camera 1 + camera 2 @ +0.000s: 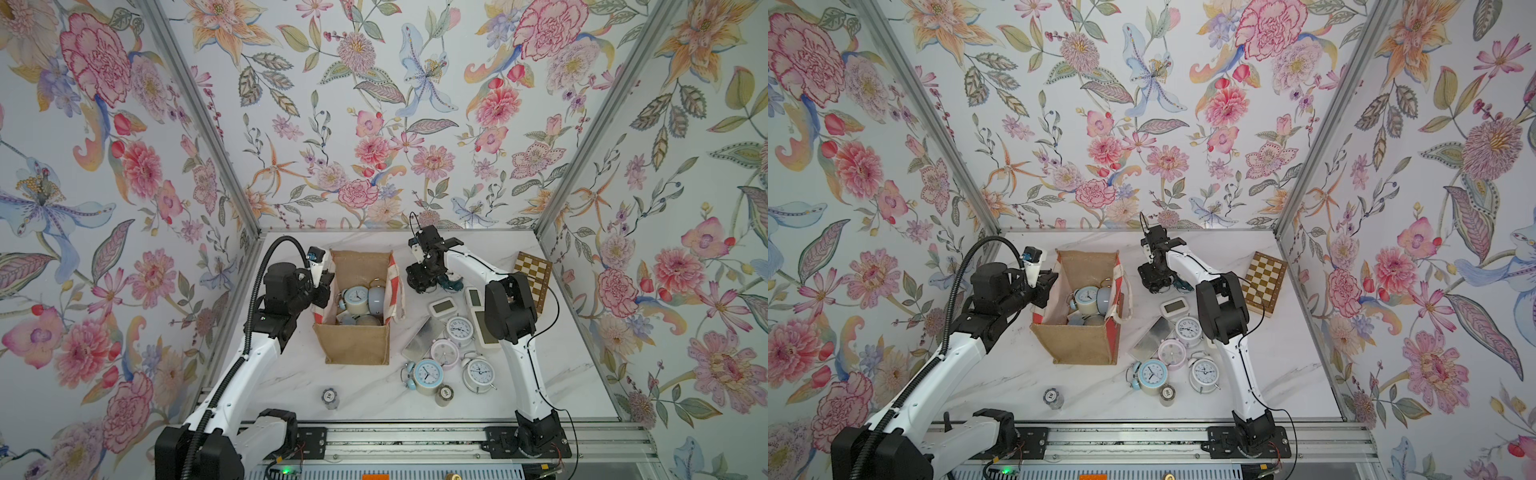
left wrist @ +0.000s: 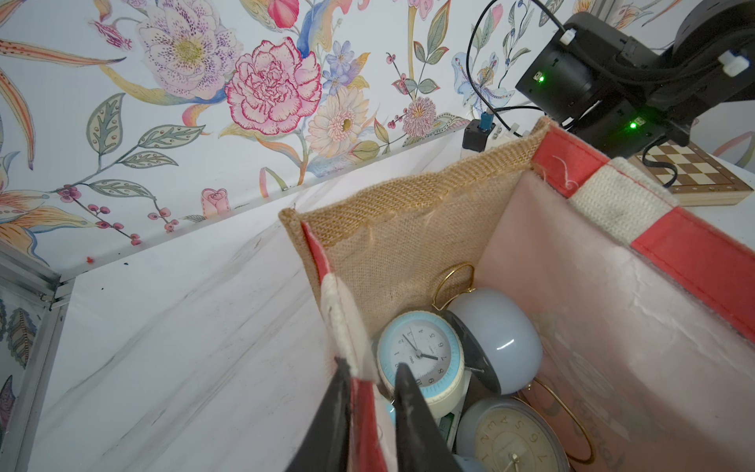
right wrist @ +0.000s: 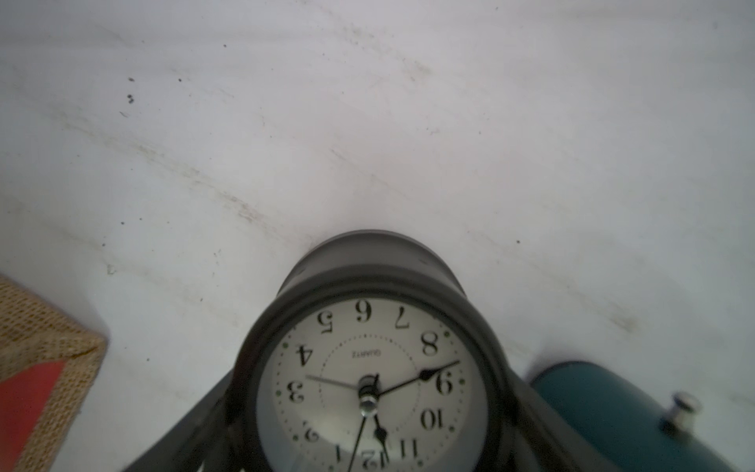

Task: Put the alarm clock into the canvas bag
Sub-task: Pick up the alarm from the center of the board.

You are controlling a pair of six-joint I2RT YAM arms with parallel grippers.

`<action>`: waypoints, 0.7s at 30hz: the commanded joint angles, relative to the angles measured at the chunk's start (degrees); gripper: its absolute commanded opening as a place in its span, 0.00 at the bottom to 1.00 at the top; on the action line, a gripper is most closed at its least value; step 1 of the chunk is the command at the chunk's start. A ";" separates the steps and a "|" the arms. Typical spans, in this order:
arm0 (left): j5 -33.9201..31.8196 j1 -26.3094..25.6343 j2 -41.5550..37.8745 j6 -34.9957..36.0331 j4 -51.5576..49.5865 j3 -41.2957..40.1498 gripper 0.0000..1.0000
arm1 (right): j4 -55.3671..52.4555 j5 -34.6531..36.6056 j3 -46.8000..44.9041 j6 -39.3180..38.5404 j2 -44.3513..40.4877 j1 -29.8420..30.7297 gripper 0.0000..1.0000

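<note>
Black alarm clock (image 3: 369, 367) sits between right jaws.

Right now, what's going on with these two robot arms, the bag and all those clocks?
The right gripper straddles a dark-grey round alarm clock with a white dial on the white marbled table; whether it grips is unclear. The left gripper has its fingers either side of the rim of the tan burlap canvas bag with red-and-white striped sides, which stands upright with several clocks inside. Other clocks wait on the table.
</note>
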 commanded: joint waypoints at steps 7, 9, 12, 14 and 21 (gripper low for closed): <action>-4.47 -0.41 4.01 -5.01 -13.21 8.96 0.27 | -1.51 -3.55 -1.16 -0.06 -5.04 0.36 0.65; -4.94 -0.38 4.94 -6.56 -15.29 10.11 0.27 | -1.56 -4.10 -1.45 0.34 -6.50 0.40 0.62; -5.75 -0.41 5.22 -8.65 -17.06 10.93 0.27 | -1.51 -5.50 -2.24 0.87 -9.09 0.55 0.61; -6.25 -0.37 5.24 -9.60 -18.05 11.48 0.29 | -1.59 -6.00 -2.77 1.12 -10.93 0.88 0.60; -5.49 -0.37 6.93 -10.48 -20.76 14.18 0.25 | -1.58 -4.02 -6.02 1.95 -18.92 3.30 0.59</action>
